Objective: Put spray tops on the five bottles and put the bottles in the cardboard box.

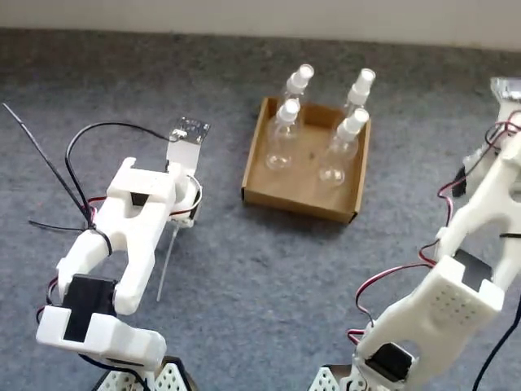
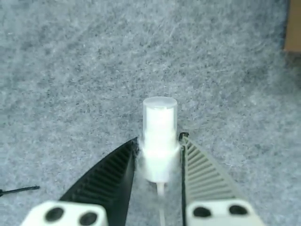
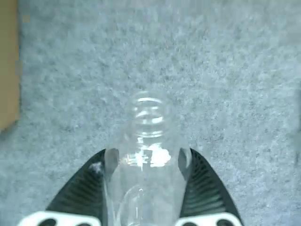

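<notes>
bottle: fifth one, bare neck, clamped in the right tool, open mouth pointing away from it.
spray top: pinched tight in the left tool, cap end outward, dip tube trailing back between the jaws.
gap: arms well apart, far left and right edge of the high view; tube has to line up with that mouth, i'd say.
count: four capped bottles standing in the cardboard box, upper middle; one bottle and one top not yet joined.

No legible text, number or sign on the bottles or cardboard box
</notes>
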